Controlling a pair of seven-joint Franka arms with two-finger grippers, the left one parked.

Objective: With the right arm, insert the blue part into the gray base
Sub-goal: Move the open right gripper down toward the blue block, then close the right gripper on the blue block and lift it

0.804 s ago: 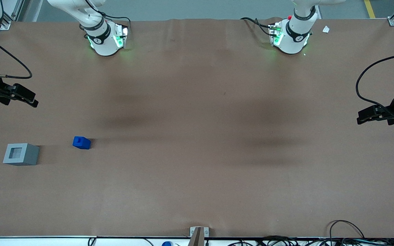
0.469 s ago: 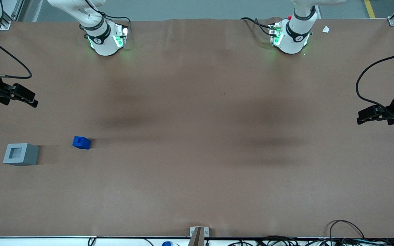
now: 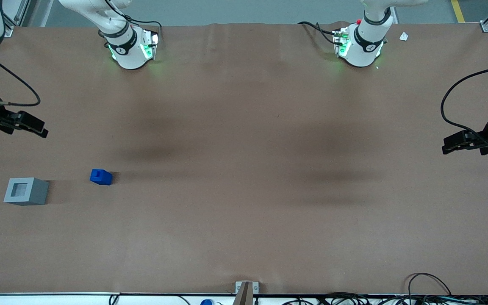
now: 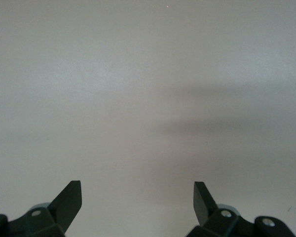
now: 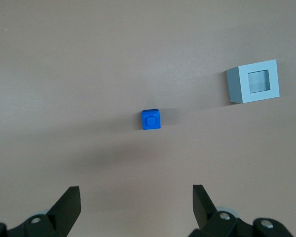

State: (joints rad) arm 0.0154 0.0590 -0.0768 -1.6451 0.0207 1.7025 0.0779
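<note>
Blue part (image 5: 151, 119) on table, clear of gaping jaws.

One blue part (image 3: 101, 176), one gray base (image 3: 26, 191)

The brown tabletop (image 3: 244, 228) carries the blue part (image 3: 101, 176) and, near it, the gray base (image 3: 26, 191); the tool (image 3: 36, 127) hangs wide above, empty.
</note>
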